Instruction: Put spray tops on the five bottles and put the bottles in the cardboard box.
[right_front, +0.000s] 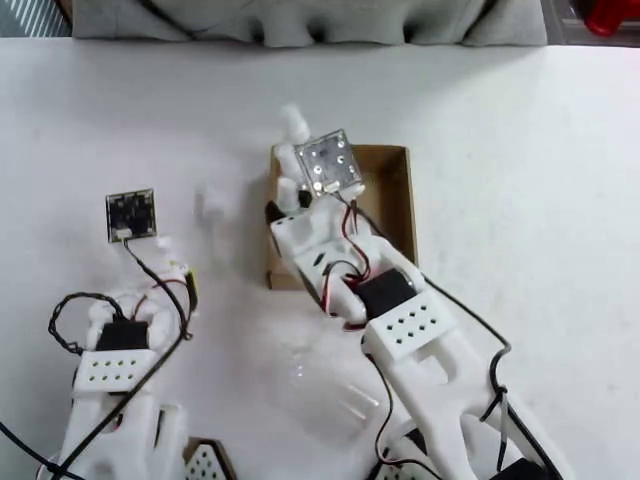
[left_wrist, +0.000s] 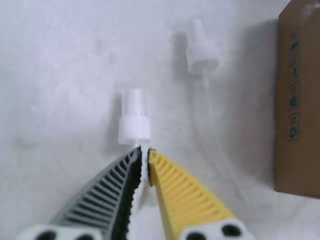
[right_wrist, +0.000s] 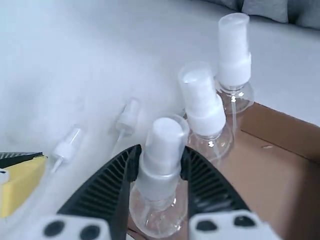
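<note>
Left pincer is clenched: its grey and yellow fingers pinch the thin tube of a white spray top, and the head sticks out just past the tips. A second spray top lies loose on the white table beyond it, nearer the cardboard box.

Right pincer grasps a capped bottle at the collar, one black finger on each side. In the high view I see this arm hanging over the box's left wall. I can't tell whether the bottle's base sits inside the box.

Past it stand two more with tops on. The middle bottle is at the box's corner. The far bottle is inside the box.
</note>
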